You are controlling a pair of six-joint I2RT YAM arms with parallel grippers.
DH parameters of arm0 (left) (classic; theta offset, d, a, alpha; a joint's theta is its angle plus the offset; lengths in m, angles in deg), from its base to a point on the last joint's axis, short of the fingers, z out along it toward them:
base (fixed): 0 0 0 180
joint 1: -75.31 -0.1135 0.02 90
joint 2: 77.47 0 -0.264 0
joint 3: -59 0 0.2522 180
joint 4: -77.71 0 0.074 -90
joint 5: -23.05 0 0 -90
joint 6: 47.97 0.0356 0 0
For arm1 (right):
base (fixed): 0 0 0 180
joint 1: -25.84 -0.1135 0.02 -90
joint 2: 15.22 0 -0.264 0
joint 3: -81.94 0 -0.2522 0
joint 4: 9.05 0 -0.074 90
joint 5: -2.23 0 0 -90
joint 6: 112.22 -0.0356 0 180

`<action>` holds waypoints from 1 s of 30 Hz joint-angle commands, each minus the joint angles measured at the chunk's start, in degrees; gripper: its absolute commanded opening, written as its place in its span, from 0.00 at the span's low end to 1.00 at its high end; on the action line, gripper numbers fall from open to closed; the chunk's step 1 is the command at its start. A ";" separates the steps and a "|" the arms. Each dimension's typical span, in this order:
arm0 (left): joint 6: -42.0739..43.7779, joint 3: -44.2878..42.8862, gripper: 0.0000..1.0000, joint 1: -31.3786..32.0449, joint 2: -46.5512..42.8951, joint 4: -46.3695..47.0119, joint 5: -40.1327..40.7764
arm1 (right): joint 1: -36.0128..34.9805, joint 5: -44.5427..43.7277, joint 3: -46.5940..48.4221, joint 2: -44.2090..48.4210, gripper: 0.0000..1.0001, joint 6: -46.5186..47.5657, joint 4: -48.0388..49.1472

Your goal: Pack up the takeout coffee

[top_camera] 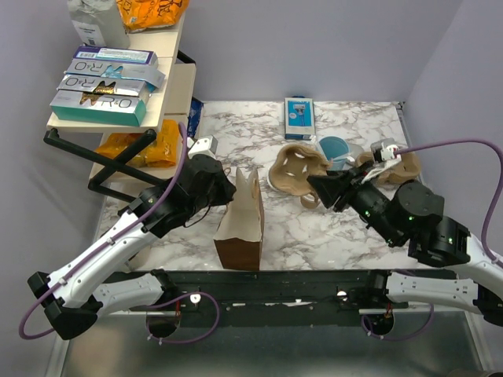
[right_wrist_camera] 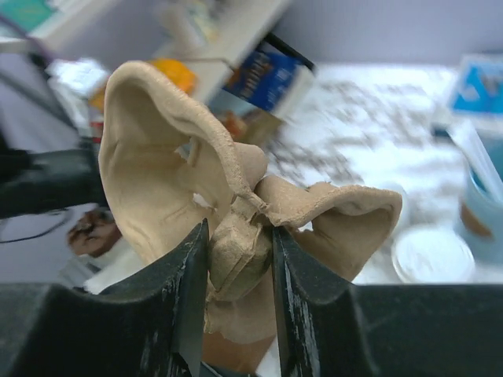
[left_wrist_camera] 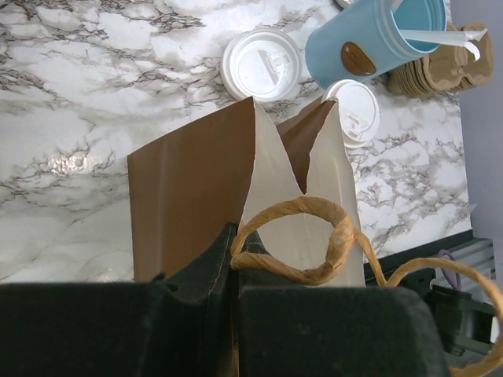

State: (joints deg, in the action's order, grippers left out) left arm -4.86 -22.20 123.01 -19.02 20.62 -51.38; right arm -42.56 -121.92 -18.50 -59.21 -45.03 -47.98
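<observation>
Currently, left end effector: closed, pinching the bag at its top edge by the handle, likely steadying it upright with the mouth parted for loading.
Right end effector: clamping the carrier by its centre ridge, probably the stiffest hold.
Cup: standing on the surface beyond the bag, beside the mug; only its white lid is showing; not yet packed.
Second lid: sitting just beside the bag's far edge.
Risk: thin pulp may be crushing under the clamp.
</observation>
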 commanded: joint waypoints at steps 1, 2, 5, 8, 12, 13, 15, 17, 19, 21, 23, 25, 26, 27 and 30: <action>1.45 0.20 0.00 -0.07 -1.24 0.88 -1.95 | 0.02 26.34 8.09 -5.40 0.31 20.42 14.27; 1.54 0.38 0.00 -0.07 -1.41 1.05 -2.04 | 0.02 29.29 9.42 -8.37 0.30 20.96 14.53; 1.89 1.25 0.00 -0.07 -2.38 2.37 -2.47 | 0.11 41.50 14.07 -12.78 0.29 22.01 14.71; 3.38 1.08 0.00 -0.07 -3.35 3.86 -3.70 | 0.02 53.29 16.98 -16.91 0.29 22.19 14.62; 5.67 -1.72 0.00 -0.24 -3.96 3.34 -2.84 | 0.11 60.16 17.00 -18.77 0.28 22.19 14.53; 6.28 -2.34 0.00 -0.24 -4.05 3.25 -2.66 | 0.11 61.04 16.56 -18.77 0.28 22.19 14.53; 8.13 -3.75 0.00 -0.24 -4.40 3.78 -2.65 | 0.11 61.40 15.42 -18.33 0.28 22.19 14.45; 9.10 -4.80 0.00 -0.24 -4.40 4.57 -3.62 | 0.20 61.23 13.83 -17.19 0.28 22.19 14.36; 10.50 -5.33 0.00 -0.24 -4.23 5.01 -4.84 | 0.72 60.70 11.82 -16.05 0.28 22.19 14.36; 11.47 -5.69 0.00 -0.24 -3.79 5.53 -6.77 | 0.99 60.96 10.41 -14.29 0.28 22.19 15.14; 12.70 -5.42 0.00 -0.24 -3.44 6.59 -9.84 | 1.51 62.36 8.48 -13.50 0.28 22.19 15.59; 13.40 -5.51 0.00 -0.24 -2.65 6.86 -11.17 | 2.22 63.76 7.77 -13.32 0.28 22.19 15.85; 13.32 -5.60 0.00 -0.24 -2.30 6.94 -11.61 | 2.57 64.29 7.24 -13.40 0.28 22.19 15.94; 13.41 -5.60 0.00 -0.24 -1.77 6.86 -11.88 | 3.09 64.73 6.98 -13.93 0.28 22.19 16.03; 13.58 -5.51 0.00 -0.24 -0.98 6.68 -12.49 | 5.73 67.37 5.92 -14.98 0.28 20.44 16.38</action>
State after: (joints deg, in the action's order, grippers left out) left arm 6.92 -26.55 122.94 -21.07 25.76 -60.23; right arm -39.31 -59.39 -10.66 -72.89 -23.68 -33.31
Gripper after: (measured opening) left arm 0.096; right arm 0.404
